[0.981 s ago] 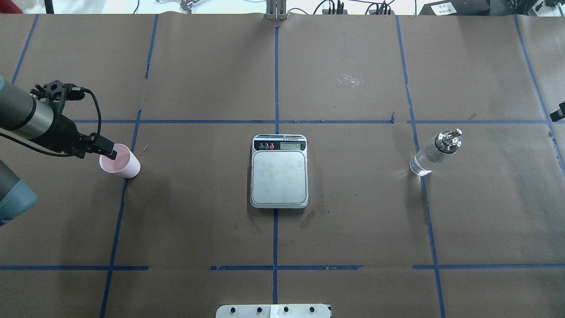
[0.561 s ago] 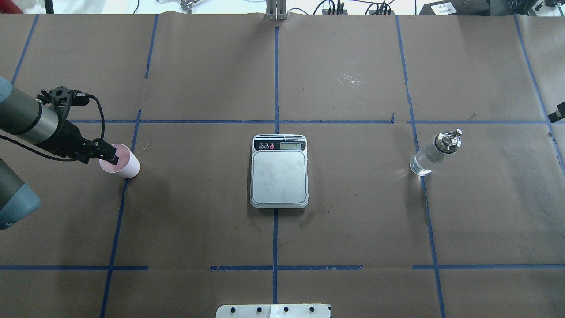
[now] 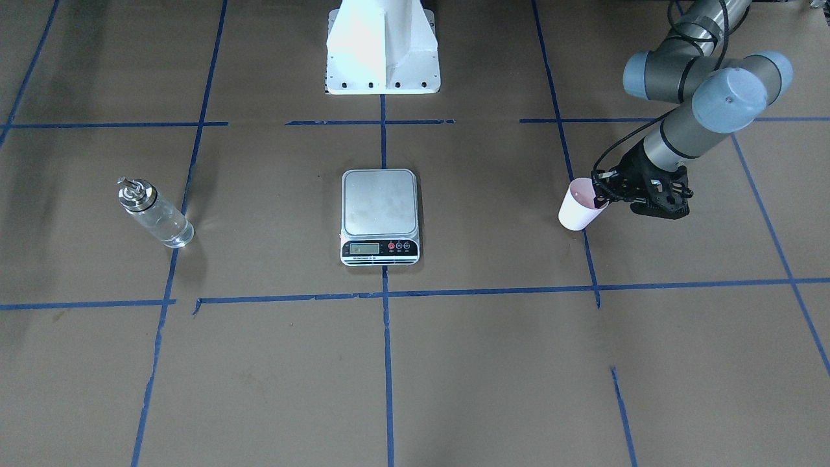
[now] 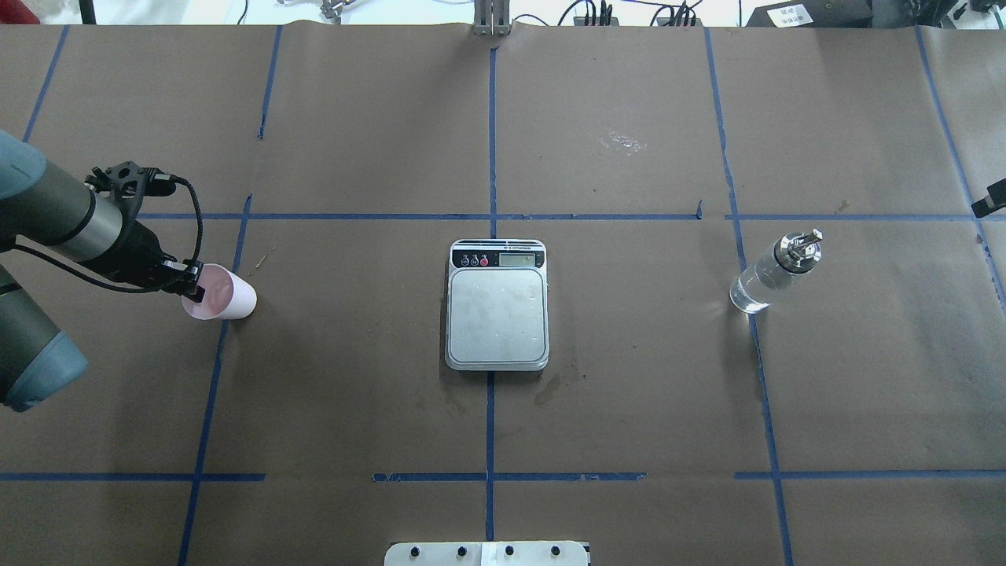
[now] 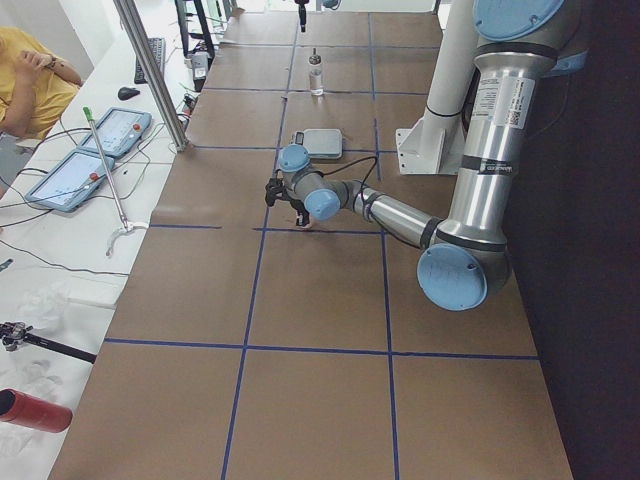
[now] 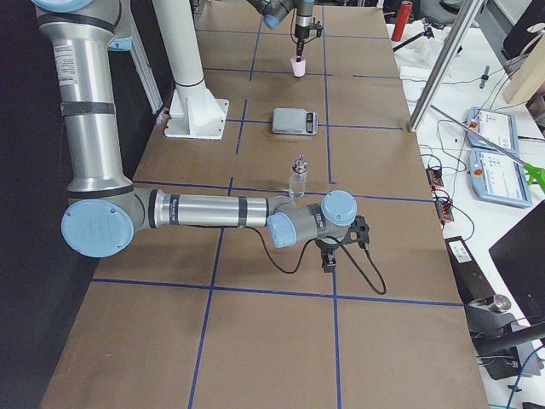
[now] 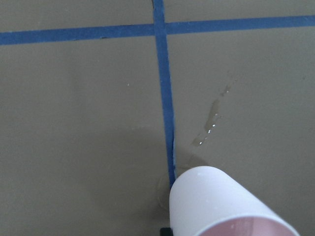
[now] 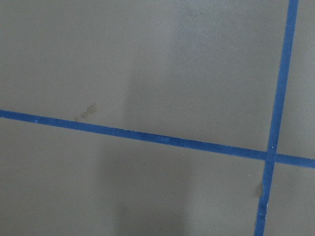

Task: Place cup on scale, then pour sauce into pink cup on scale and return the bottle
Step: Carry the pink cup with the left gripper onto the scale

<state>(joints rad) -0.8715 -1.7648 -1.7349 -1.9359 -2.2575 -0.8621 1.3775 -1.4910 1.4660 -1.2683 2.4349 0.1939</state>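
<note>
My left gripper (image 4: 192,290) pinches the cup (image 4: 224,295) by its rim; next I'd set it upright on the scale (image 4: 497,316).

The left arm (image 4: 71,224) comes in low from the left side of the worktop (image 4: 629,393), forearm slanting down toward the centre. The left gripper (image 4: 193,288) points downward, its fingers pinched on the rim of the cup (image 4: 229,295). The right arm (image 6: 204,210) stretches out low at the far right. The right gripper (image 6: 329,258) points downward, and its finger spacing cannot be made out.
</note>
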